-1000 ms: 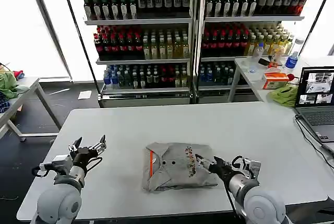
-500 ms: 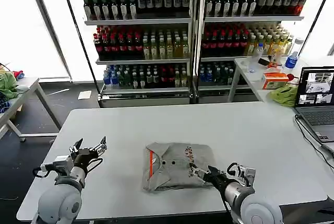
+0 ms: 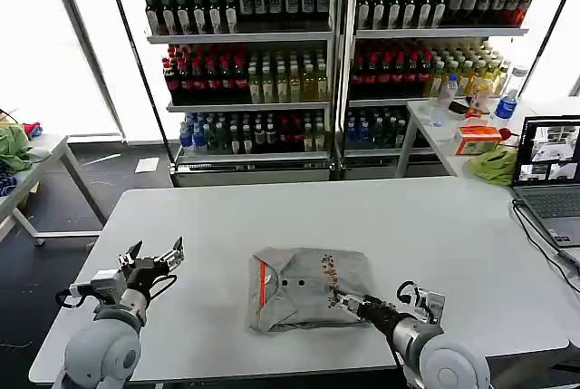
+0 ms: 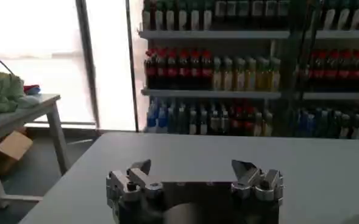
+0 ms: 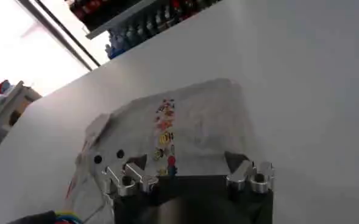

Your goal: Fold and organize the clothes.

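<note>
A folded light grey shirt [image 3: 304, 285] with a buttoned neck, orange-red inner trim and a small multicolour print lies in the middle of the white table [image 3: 426, 226]. My right gripper [image 3: 348, 302] is low at the shirt's near right edge. In the right wrist view the shirt [image 5: 191, 122] lies just beyond that gripper [image 5: 185, 164], which is open, with the print between its jaws. My left gripper [image 3: 154, 256] hovers open over bare table to the left of the shirt, nothing between its fingers [image 4: 193, 170].
An open laptop [image 3: 550, 171] with its cable sits at the table's right edge. Behind it a second table holds a bright green cloth [image 3: 494, 164] and bottles. A side table with cloths [image 3: 14, 149] stands far left. Drink shelves [image 3: 326, 44] line the back.
My right gripper has drawn back toward me and sunk lower along the shirt's right side, ending at its near right edge. The left arm has not moved.
</note>
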### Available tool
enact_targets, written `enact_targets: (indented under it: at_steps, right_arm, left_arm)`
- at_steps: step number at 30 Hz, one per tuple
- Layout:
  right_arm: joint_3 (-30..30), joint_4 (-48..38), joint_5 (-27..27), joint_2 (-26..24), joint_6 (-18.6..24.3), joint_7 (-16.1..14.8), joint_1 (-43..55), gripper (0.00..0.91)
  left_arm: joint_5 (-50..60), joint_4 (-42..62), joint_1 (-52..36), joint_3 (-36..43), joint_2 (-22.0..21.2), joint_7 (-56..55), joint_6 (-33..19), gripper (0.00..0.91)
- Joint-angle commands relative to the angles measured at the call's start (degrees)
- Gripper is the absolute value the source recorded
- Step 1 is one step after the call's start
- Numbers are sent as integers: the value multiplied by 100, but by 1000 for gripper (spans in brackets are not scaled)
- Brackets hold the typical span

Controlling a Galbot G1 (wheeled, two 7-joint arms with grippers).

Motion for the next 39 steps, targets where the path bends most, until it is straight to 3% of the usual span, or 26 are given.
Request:
enact_targets:
  at_steps: [1, 8, 12, 16, 18, 22, 32, 39]
  right_arm:
    - [58, -92, 111, -18, 0, 56, -1, 907]
    - [461, 693, 180, -92, 2, 45, -5, 907]
    - [913, 992, -173, -205, 7, -107, -34, 907]
    - [1486, 1009, -1689, -407, 27, -442, -114, 907]
    - [1692, 932, -1798, -444, 31, -364, -121, 907]
    - [2020, 548, -2604, -433, 196, -365, -121, 907]
    - [2319, 336, -3013, -53, 306, -357, -325, 907]
    - [2265, 262, -3311, 104, 410, -413, -375, 907]
  left_arm:
    - [-9, 13, -34, 8, 12, 8, -3, 907]
    - [-24, -102, -52, -53, 34, 0, 0, 907]
    - [4, -230, -72, -62, -44, -24, -33, 907]
    - [-11, -346, -58, -81, -147, -31, -158, 907]
    - [2, -374, -47, -89, -196, -29, -201, 907]
    - [26, -475, -10, -103, -313, -28, -337, 907]
    - [451, -665, 129, -119, -566, 83, -548, 907]
    - [477, -598, 142, -85, -515, 56, -579, 907]
